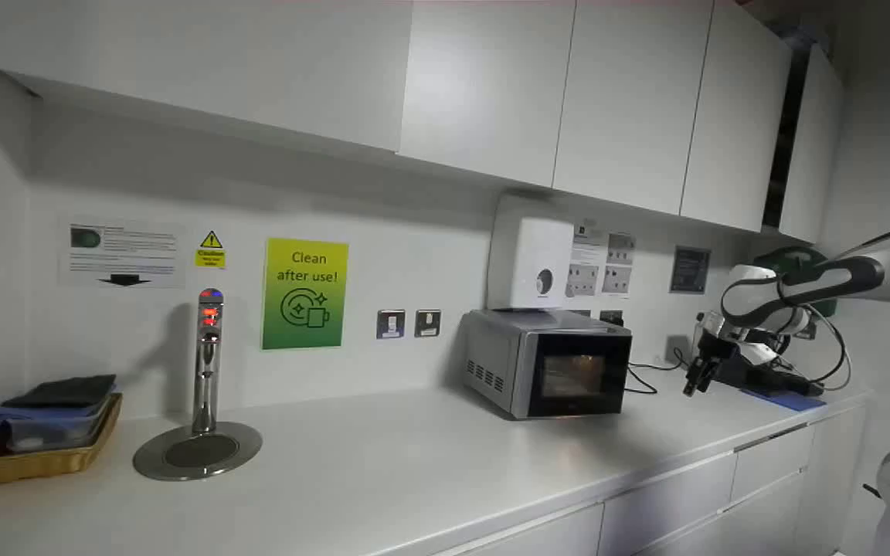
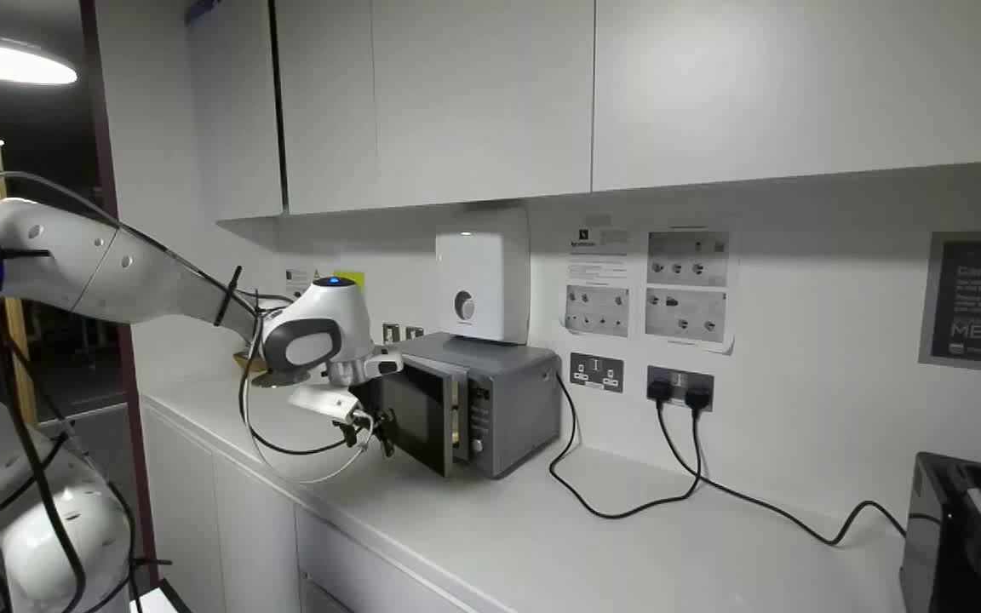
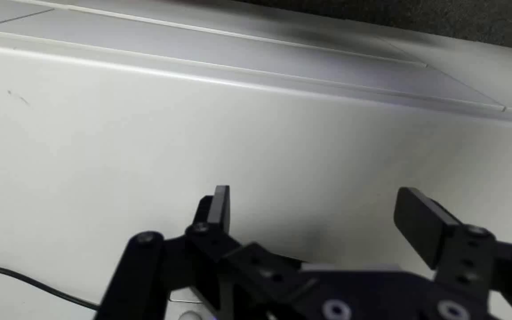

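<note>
A: Start at the left. What's there?
B: In an exterior view the arm (image 2: 99,260) reaches in over the bench (image 2: 533,528).
A: And the claw?
B: The claw (image 3: 314,200) is spread wide. The wrist view shows its fingers (image 3: 420,222) well apart, with nothing held between them.
A: Next along?
B: The door (image 2: 418,413) of the microwave (image 2: 516,400). It stands ajar, with a lit gap down its near edge.
A: Is the claw on it?
B: No. They overlap where the arm comes in from the left, but an exterior view shows the claw (image 1: 696,384) apart from the microwave, with wall (image 1: 657,340) and bench visible between.
A: So how far along is the work?
B: Partway, I'd judge. Done: the door is off its frame. Left: it is neither closed nor wide open, so its swing looks unfinished, and the claw has no grip on it.
A: Anything further right?
B: The microwave's body sits on the bench, the dispenser (image 2: 482,285) behind it. Then come sockets (image 2: 597,372), cables (image 2: 616,516) and a black appliance (image 2: 959,528), cut off at the edge of view.
A: Do those count?
B: They seem to have no part in it. Whether the microwave holds anything, I can't make out.
</note>
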{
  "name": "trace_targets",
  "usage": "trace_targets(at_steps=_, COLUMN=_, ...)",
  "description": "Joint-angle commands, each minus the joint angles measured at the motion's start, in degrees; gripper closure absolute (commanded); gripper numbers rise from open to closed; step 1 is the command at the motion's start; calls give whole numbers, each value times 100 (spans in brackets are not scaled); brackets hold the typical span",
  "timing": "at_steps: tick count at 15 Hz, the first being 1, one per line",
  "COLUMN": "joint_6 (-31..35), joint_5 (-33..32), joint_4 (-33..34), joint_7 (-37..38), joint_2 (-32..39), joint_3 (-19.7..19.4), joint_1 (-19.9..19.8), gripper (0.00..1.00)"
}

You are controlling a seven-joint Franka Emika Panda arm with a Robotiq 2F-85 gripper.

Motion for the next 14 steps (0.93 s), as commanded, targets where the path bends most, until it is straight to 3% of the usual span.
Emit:
trace_targets(at_steps=1, joint_6=-17, joint_5=32, joint_4=10, joint_7=-21, joint_2=4, joint_3=48, joint_1=-48, gripper=0)
trace_targets(at_steps=14, joint_6=23, joint_5=-45, joint_4=-223, joint_7=-103, joint_2=-61, joint_3=124, joint_1=-41, gripper=0)
